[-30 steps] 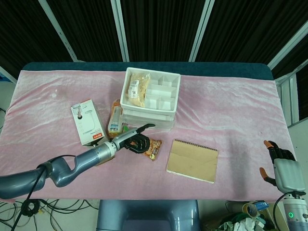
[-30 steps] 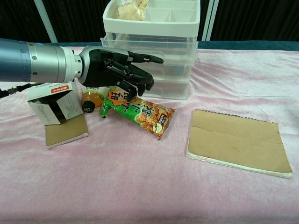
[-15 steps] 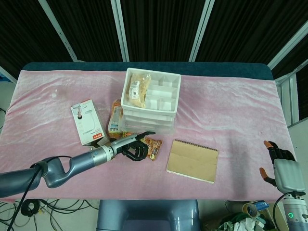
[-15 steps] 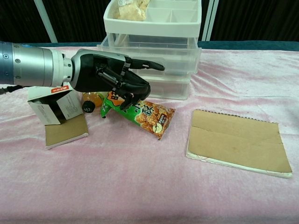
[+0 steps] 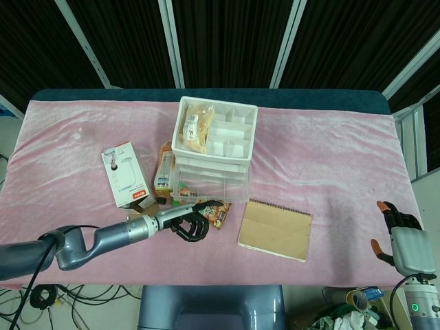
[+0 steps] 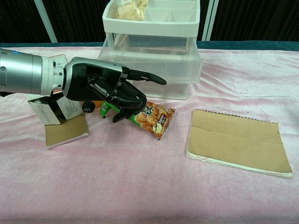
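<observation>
Just in front of the drawer unit (image 6: pixel 152 56), its top drawer (image 6: pixel 154 59) stands slid partway out, with the left hand (image 6: pixel 110 91) at its front, fingers curled and one stretched along the edge, apparently hooked there though the grip is unclear. Snack packet (image 6: pixel 152 117) lies below. Right hand (image 5: pixel 399 237) idles off-table, loosely spread.
</observation>
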